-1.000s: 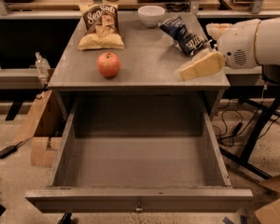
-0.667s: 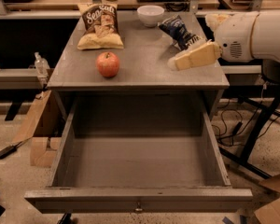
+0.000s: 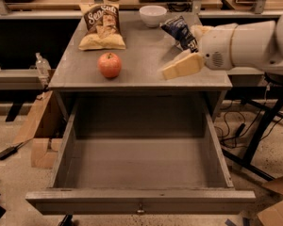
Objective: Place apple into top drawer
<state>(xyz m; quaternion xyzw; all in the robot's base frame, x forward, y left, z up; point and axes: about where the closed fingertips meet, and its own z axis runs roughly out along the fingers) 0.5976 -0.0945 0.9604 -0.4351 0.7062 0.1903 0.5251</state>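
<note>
My cream gripper [image 3: 181,66], wide open, hangs right of the round red-orange apple [image 3: 109,64]; I should centre squarely before closing.

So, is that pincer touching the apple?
Apart. The camera view shows the pincer at the right side of the cabinet top, with a plain stretch of bare grey surface between it and the apple.

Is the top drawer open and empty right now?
Open and empty: the drawer is pulled out, its floor bare. The apple sits on the tabletop, the pincer hovering apart from it.
</note>
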